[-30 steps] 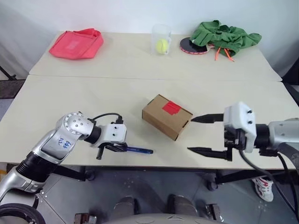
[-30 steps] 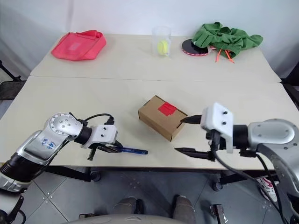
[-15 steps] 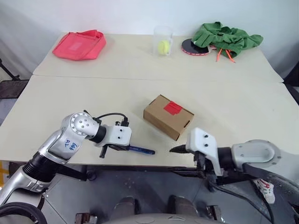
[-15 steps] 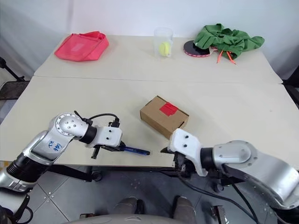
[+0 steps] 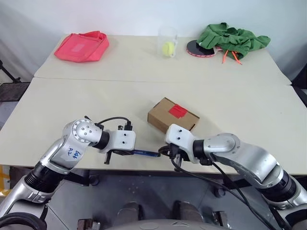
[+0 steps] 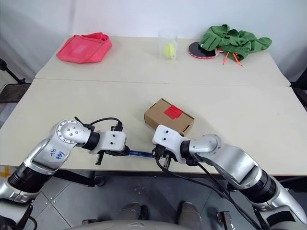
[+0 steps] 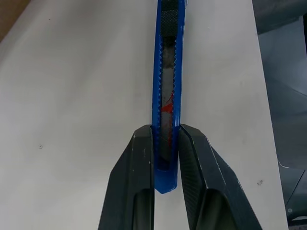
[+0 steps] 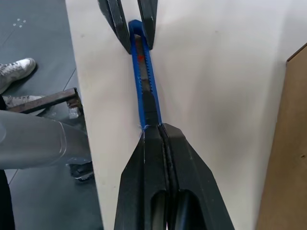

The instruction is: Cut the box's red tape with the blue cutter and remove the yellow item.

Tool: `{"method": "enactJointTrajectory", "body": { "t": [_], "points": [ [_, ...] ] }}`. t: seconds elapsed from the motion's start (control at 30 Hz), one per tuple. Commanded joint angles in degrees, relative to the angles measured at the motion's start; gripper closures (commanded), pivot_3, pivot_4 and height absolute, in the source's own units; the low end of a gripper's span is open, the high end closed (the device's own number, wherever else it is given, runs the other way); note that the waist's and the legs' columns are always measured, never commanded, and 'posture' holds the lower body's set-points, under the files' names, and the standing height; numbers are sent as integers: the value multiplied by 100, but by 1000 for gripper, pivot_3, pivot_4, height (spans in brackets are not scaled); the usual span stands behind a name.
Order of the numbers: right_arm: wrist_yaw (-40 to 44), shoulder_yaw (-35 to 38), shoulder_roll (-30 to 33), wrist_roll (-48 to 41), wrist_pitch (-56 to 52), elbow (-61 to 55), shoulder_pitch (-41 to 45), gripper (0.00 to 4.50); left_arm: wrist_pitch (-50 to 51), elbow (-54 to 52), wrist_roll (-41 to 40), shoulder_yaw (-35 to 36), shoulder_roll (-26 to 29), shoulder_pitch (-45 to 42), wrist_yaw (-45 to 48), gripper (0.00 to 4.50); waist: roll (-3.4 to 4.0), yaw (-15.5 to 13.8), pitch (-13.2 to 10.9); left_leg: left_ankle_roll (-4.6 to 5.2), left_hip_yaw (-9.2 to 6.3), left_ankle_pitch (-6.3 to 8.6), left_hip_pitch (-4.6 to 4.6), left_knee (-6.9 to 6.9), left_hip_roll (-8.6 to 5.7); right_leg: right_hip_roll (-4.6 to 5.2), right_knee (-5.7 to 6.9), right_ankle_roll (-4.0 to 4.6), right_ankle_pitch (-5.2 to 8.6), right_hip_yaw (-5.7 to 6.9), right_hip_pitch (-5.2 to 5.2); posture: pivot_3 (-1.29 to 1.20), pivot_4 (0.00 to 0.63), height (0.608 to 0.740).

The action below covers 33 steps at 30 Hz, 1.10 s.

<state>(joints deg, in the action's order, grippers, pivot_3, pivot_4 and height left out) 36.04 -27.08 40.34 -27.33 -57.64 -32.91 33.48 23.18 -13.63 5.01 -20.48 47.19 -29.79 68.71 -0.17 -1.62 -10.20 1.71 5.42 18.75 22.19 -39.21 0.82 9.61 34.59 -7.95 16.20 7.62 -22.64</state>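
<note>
- My left gripper (image 7: 165, 143) clamps the cutter (image 7: 166, 72) at the table (image 5: 57, 100) edge.
- Right gripper (image 8: 160, 129) is closed at its tip; whether it pinches, I can't tell.
- Box (image 5: 172, 120) sits just beyond; a skewed pull could twist the cutter loose.

Bright, even light — soft shadows on the table (image 5: 96, 96), wrist views sharp, no glare.

- Head stereo pair looks forward and down over the surface (image 5: 72, 96), near edge to far edge.
- Wrist cameras sit close, facing each other along the blue cutter (image 7: 165, 91) near that edge.
</note>
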Motion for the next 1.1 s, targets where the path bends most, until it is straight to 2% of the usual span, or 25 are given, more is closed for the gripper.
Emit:
{"method": "enactJointTrajectory", "body": {
  "t": [0.03,0.53,0.73,1.1],
  "points": [
    [238,-107,-113,224,280,74,143,4474,40,67,127,-323,-105,210,1,4111,1,3,1,0,1,0,0,0,-1,0,0,0,0,0,0,0,150,740],
    [690,-493,-359,1000,755,550,64,4474,274,-105,107,-316,-150,221,49,4111,2,9,1,0,0,0,-1,0,-2,0,4,0,0,1,0,0,150,740],
    [817,-362,-404,1103,816,612,55,4474,265,-197,112,-284,-54,275,135,4111,2,29,1,-1,1,0,-2,0,-1,-1,4,0,0,2,-1,0,150,740],
    [897,-558,-658,1369,945,829,-31,4474,313,-255,75,-252,-29,247,179,4111,2,34,2,-1,2,0,-2,0,-2,-2,7,0,0,2,-3,0,150,740]
  ]
}}
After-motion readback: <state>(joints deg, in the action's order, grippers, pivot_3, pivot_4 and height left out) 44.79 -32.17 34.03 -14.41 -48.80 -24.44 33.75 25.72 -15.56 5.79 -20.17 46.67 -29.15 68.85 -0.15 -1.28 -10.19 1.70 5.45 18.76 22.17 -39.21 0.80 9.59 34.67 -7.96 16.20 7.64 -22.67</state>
